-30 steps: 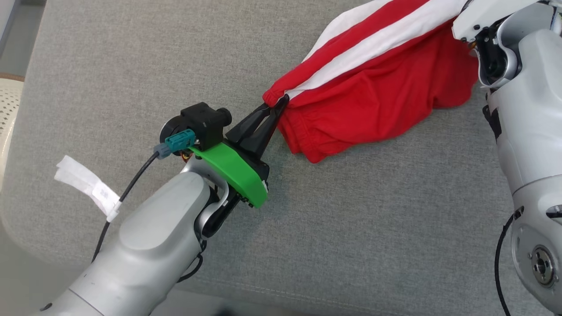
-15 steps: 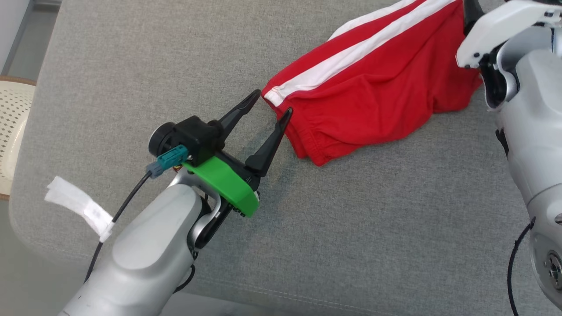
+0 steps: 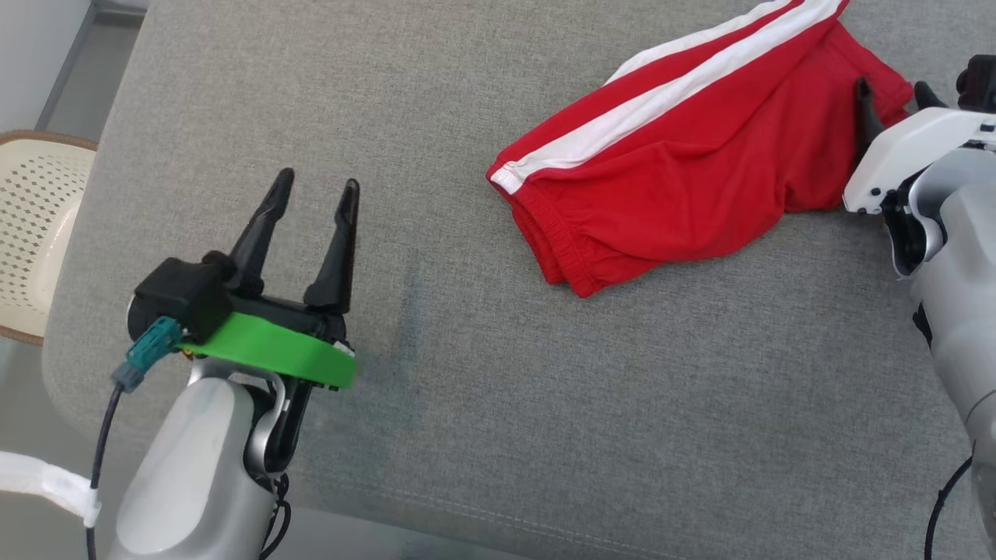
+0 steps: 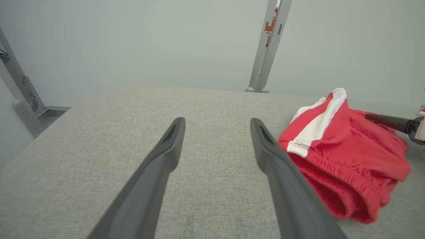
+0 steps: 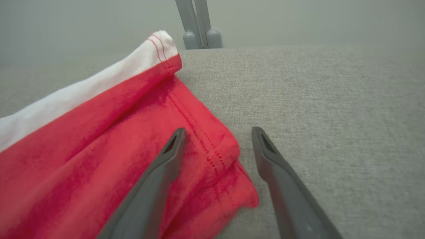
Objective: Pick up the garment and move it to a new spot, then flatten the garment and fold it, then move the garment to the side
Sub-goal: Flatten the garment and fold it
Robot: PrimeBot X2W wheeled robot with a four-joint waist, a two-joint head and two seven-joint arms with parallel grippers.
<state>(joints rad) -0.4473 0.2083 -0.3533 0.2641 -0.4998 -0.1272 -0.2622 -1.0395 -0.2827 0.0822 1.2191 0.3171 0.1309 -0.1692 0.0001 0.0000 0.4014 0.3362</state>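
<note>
Smooth silver-grey forearm (image 3: 187,474), left gripper (image 3: 317,180) of two long tapered black fingers (image 3: 334,249), bright green plate (image 3: 264,351) behind them, black camera block (image 3: 183,299) beside it, teal connector (image 3: 152,346) feeding a black cable (image 3: 101,435) with white tape tag (image 3: 47,482), right gripper (image 3: 891,85) backed by a white plate (image 3: 903,152) with small dark screws

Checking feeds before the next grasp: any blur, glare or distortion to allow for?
Head view: sharp, evenly lit, no glare, a faint shadow beside the left end effector. Left wrist view: wide-angle stretch, hazy backdrop, garment clear. Right wrist view: right end effector softens toward the bottom edge.
</note>
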